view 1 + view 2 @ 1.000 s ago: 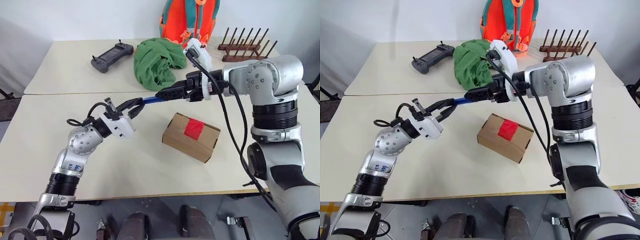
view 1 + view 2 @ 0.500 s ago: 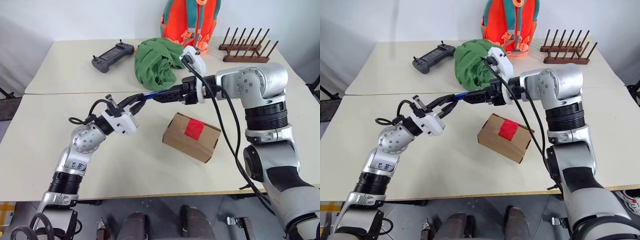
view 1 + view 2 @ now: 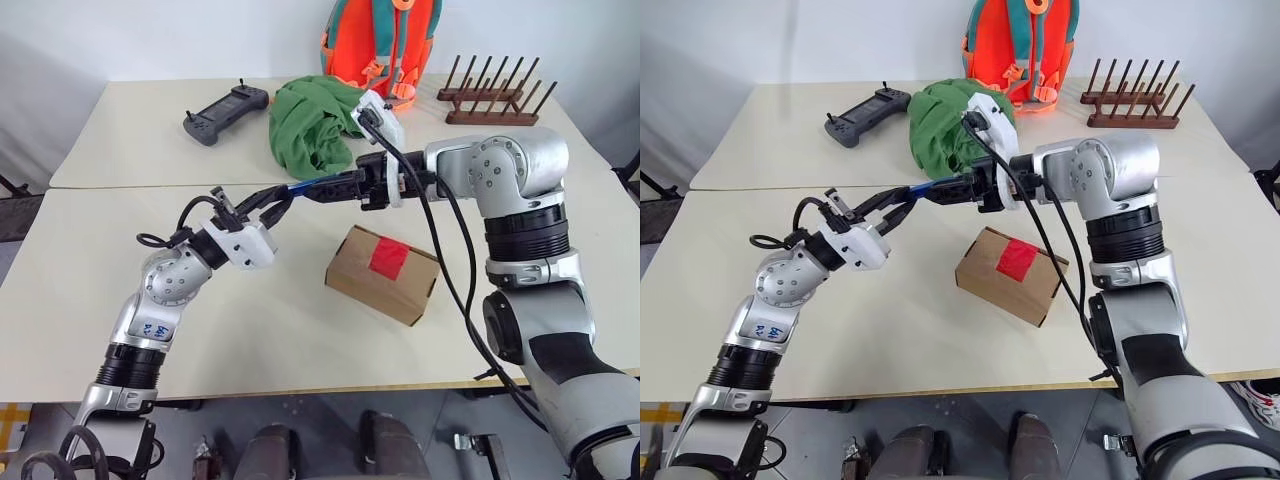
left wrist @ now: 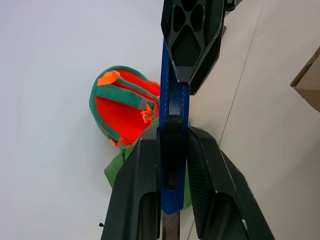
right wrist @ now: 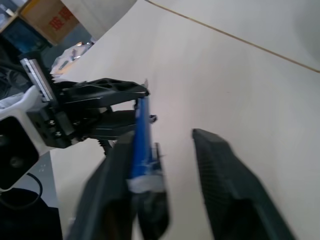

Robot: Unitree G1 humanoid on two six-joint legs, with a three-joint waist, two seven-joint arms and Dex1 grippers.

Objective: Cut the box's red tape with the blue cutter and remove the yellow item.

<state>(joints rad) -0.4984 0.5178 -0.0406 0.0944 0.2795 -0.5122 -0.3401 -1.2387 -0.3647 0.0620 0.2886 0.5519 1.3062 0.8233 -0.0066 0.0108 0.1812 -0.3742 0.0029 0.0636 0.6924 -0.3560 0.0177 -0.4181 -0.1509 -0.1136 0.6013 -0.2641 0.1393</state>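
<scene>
Blue cutter: slim, pen-like, held off the table, near level, spanning the gap between both grippers. Box: small brown carton, closed, flat on the tabletop, below the cutter and nearer the robot. Red tape: square patch across its top seam, uncut.

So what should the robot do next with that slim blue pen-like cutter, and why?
Probably close the right fingers on the slim blue pen-like cutter: the left fingers clamp one end, while the right ones straddle the other end, apart, not yet gripping.
</scene>
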